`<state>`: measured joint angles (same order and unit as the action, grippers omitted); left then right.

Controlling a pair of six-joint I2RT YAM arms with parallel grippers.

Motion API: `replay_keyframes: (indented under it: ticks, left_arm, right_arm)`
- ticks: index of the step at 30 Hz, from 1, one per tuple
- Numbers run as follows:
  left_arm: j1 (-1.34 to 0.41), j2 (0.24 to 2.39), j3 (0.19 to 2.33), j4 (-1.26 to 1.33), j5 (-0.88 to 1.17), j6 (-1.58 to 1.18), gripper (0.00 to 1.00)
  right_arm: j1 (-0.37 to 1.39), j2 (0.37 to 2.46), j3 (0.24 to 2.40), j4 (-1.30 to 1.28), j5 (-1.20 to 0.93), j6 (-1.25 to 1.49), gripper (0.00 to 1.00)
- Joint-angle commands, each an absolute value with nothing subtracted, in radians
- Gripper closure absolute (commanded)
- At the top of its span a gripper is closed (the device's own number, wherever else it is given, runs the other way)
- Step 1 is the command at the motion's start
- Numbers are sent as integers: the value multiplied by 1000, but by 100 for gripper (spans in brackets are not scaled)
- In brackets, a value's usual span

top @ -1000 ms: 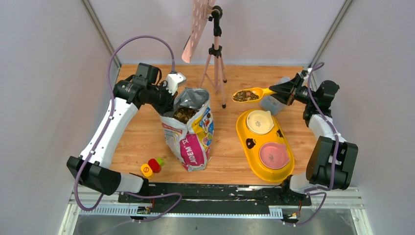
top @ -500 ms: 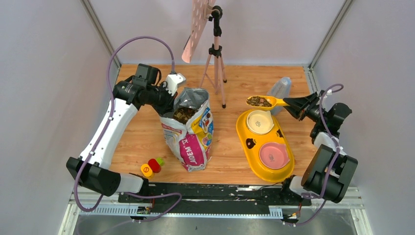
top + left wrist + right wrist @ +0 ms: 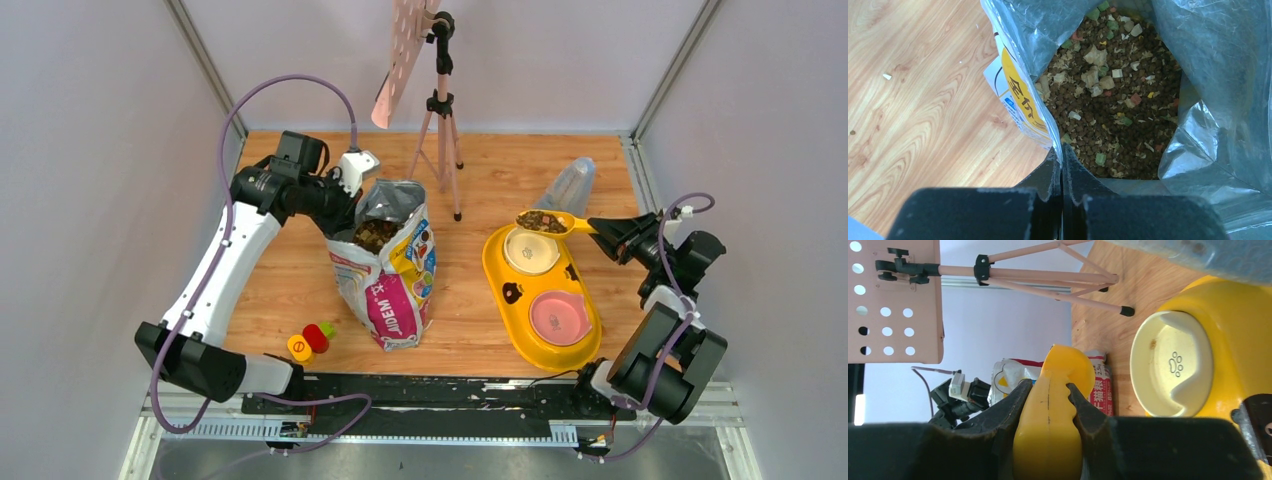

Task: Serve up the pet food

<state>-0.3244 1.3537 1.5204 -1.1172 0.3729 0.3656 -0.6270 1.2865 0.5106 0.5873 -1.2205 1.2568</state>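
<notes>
My right gripper (image 3: 598, 227) is shut on the handle of the yellow scoop (image 3: 553, 221). The scoop holds a heap of dark-brown pet food (image 3: 541, 219) and hovers over the far edge of the cream bowl (image 3: 530, 251). In the right wrist view the scoop (image 3: 1050, 410) sits between my fingers, seen from its underside, and the cream bowl (image 3: 1173, 365) lies to the right. My left gripper (image 3: 340, 208) is shut on the rim of the printed bag (image 3: 390, 275) and holds it open. The left wrist view shows the pinched rim (image 3: 1058, 150) and kibble (image 3: 1113, 115) inside.
The yellow double feeder (image 3: 540, 285) also holds a pink bowl (image 3: 560, 315). A clear bottle (image 3: 570, 185) lies behind the feeder. A pink tripod (image 3: 440, 110) with a perforated board stands at the back. Small red, yellow and green caps (image 3: 310, 340) lie near the front left.
My right gripper has carried the filled scoop nearer and to the right, from above the table behind the feeder to the cream bowl's far edge. The left arm and bag have not moved.
</notes>
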Motion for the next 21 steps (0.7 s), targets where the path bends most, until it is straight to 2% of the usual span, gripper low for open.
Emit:
replay_keyframes:
  ticks: [1, 9, 21]
  left_arm:
    - [-317, 1305, 1513, -1117, 392, 389, 100]
    - [-315, 1285, 1488, -1108, 392, 388, 100]
    - [-312, 1252, 1472, -1071, 396, 389, 100]
  right_arm:
    - [-651, 1259, 520, 481, -1198, 1073, 100]
    - [-667, 1257, 565, 266, -1165, 821, 100]
    - [-610, 1229, 717, -111, -966, 427, 100]
